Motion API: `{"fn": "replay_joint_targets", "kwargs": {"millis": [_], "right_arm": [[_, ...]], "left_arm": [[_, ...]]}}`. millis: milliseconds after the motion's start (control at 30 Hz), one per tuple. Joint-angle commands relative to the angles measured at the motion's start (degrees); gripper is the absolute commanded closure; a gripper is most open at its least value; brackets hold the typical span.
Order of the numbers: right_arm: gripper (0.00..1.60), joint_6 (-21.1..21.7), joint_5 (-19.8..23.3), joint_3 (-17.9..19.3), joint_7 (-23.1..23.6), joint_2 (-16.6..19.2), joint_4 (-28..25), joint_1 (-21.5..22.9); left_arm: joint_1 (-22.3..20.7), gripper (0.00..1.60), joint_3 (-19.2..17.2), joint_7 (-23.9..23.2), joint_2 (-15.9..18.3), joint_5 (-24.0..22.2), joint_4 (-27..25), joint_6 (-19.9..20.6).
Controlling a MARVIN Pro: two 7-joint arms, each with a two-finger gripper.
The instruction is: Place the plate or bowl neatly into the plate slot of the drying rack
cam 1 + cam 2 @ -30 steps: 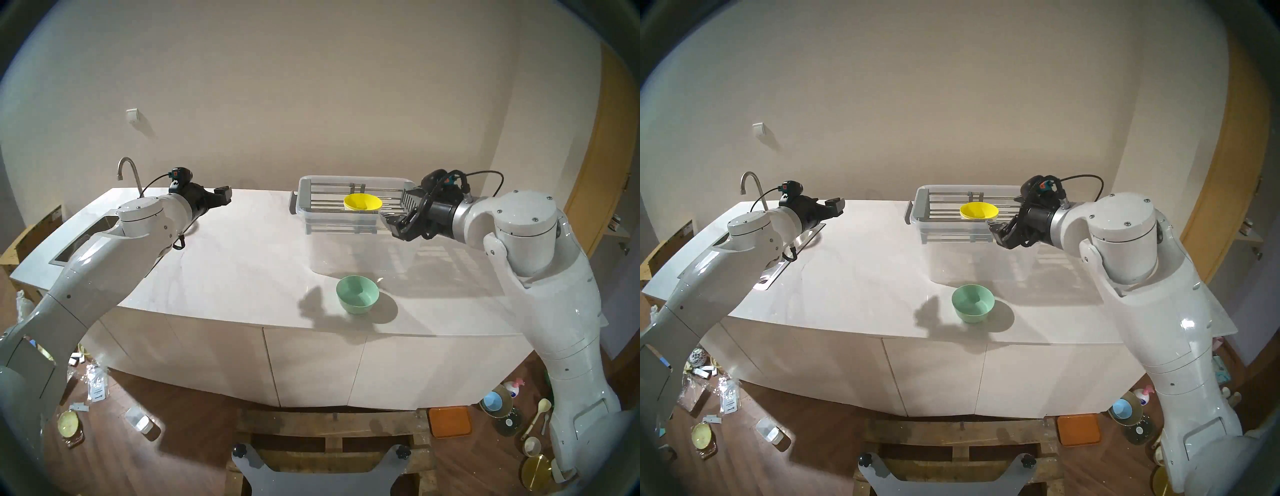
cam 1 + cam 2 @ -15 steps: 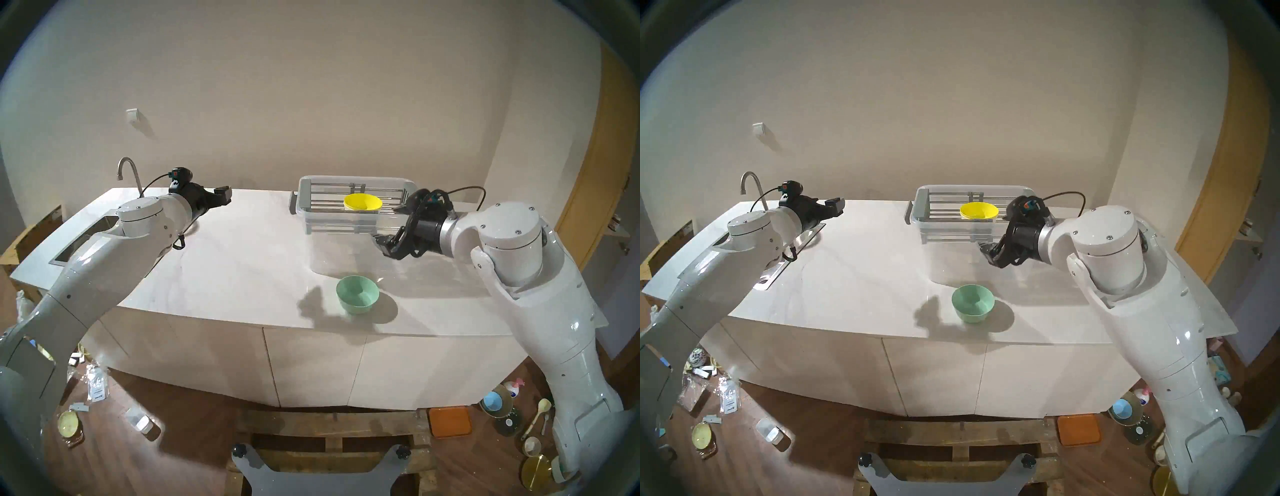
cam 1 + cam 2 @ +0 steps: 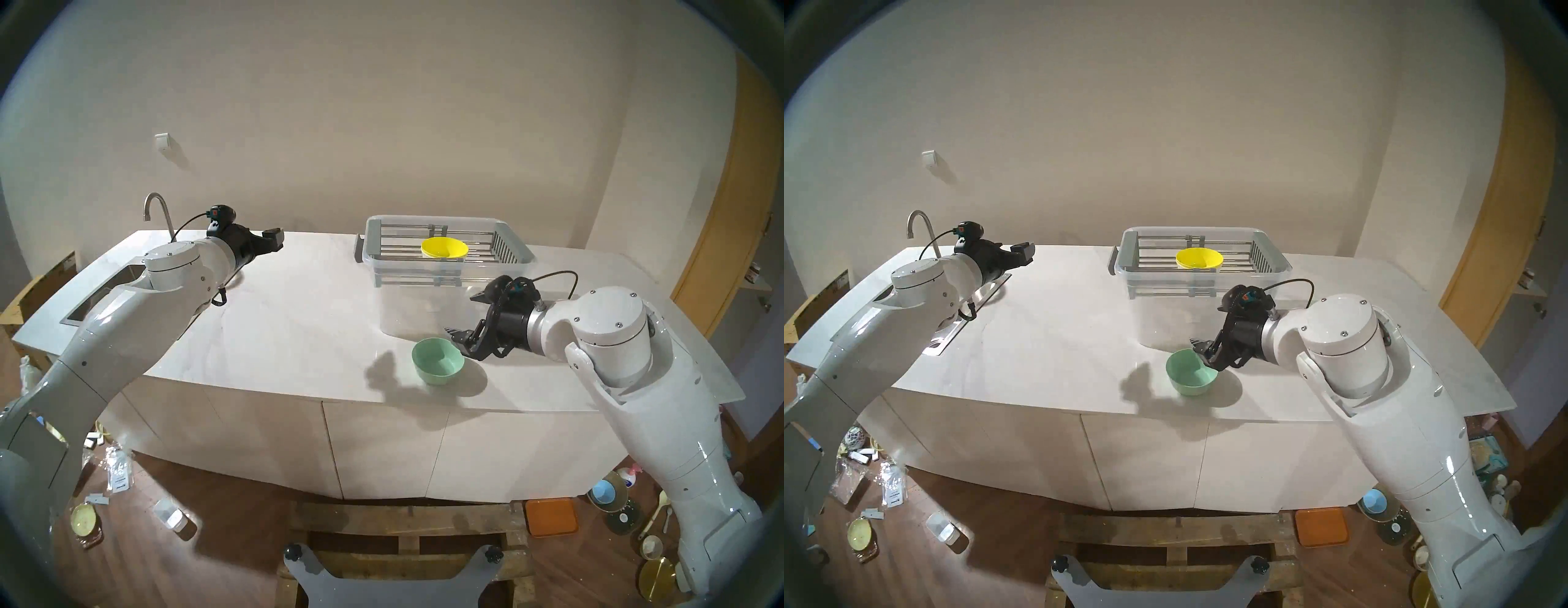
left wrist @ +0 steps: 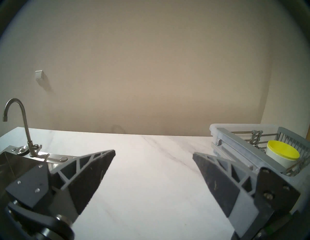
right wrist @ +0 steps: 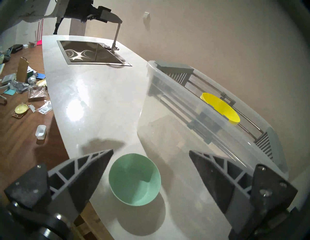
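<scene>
A mint-green bowl (image 3: 438,361) stands upright on the white counter near its front edge. My right gripper (image 3: 453,337) is open and empty just behind and to the right of the bowl's rim. In the right wrist view the bowl (image 5: 134,179) lies between and below the open fingers (image 5: 94,169). A yellow bowl (image 3: 444,248) sits on the steel rods of the plate slot (image 3: 396,245) in the grey drying rack (image 3: 368,242). The rack rests on top of a clear tub. My left gripper (image 3: 275,240) is open and empty, held above the counter's back left.
The clear plastic tub (image 3: 424,310) under the rack stands right behind the green bowl. The rack's slatted end basket (image 3: 505,250) is at its right end. A steel sink (image 3: 97,293) and faucet (image 3: 159,212) are at the far left. Clutter lies on the floor.
My right arm has swung from beside the yellow bowl at the rack forward and down to the green bowl, its gripper still open. The left arm has not moved.
</scene>
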Motion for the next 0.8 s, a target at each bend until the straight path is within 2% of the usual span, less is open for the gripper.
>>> {"fn": "replay_joint_targets", "kwargs": {"millis": [0,333,767], "right_arm": [[0.00,-2.4,-0.6,-0.6,-1.0,-1.2,0.0,0.0],[0.00,-4.7,-1.9,-5.5,-0.9,-2.3,3.7,1.0],[0.00,-6.7,-2.9,-8.4,-0.5,-3.0,6.7,2.0]], "left_arm": [[-1.9,0.00,-1.1,-0.5,0.2,0.0,-0.9,-0.4],[-1.9,0.00,-1.1,-0.5,0.2,0.0,-0.9,-0.4],[-1.9,0.00,-1.1,-0.5,0.2,0.0,-0.9,-0.4]]}}
